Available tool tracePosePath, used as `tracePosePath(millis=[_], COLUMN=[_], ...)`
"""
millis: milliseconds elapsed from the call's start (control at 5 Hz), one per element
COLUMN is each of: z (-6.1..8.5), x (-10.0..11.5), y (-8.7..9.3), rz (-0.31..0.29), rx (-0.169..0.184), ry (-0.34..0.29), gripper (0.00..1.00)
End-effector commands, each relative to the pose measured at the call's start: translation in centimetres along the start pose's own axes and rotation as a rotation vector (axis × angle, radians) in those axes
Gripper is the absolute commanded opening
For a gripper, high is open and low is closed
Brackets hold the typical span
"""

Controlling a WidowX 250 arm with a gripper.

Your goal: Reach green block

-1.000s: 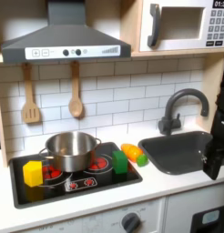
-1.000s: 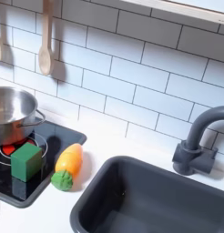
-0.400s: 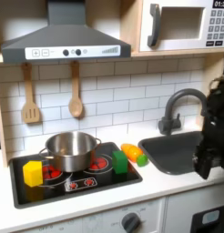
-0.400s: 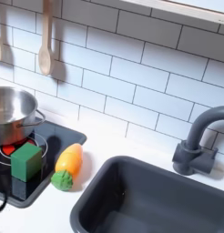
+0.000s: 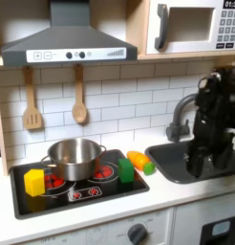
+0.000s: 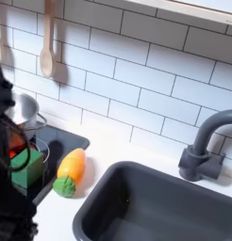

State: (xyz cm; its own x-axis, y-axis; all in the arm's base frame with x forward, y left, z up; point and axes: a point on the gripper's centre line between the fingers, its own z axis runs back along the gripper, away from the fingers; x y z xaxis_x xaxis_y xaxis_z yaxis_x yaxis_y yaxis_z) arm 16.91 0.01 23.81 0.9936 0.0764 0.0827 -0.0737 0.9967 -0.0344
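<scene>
1. Your steel pot (image 5: pixel 74 156) sits at the back middle of the black stovetop (image 5: pixel 91 188) in the first exterior view; what lies inside it cannot be made out from either camera; the dark sink basin (image 5: pixel 182 161) on the first exterior view's right has the arm (image 5: pixel 210 115) standing over it, and nothing else can be made out in it.
2. Your gripper (image 5: pixel 198 165) hangs low over the sink in the first exterior view, dark and blurred; you cannot tell how far its fingers are spread, and it is well apart from the block.
3. The green block (image 5: pixel 125 170) stands upright on the right edge of the stovetop in the first exterior view, just left of the orange toy with a green end (image 5: pixel 141 161), which lies on the white counter between stove and sink.
4. The first exterior view gives you the yellow block (image 5: pixel 34 182) at the stovetop's near left, 2 wooden utensils (image 5: pixel 79 103) hung on the tiled wall, the hood and the microwave.
5. The second exterior view gives you a closer look: the green block (image 6: pixel 30 168) partly covered by a dark blurred shape (image 6: pixel 8 165) along the second exterior view's left edge, the orange toy (image 6: pixel 70 170) just to its right, and the faucet (image 6: pixel 207 146) behind the sink.
</scene>
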Motion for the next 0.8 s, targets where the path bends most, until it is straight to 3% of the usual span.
tracePosePath(millis=[0,600], z=[0.2,-0.4], x=[3.6,10.2], y=[2.2,4.4], rz=[0.026,0.074], rx=[0.024,0.028], ry=[-0.028,-0.067], gripper=[1.00,1.00])
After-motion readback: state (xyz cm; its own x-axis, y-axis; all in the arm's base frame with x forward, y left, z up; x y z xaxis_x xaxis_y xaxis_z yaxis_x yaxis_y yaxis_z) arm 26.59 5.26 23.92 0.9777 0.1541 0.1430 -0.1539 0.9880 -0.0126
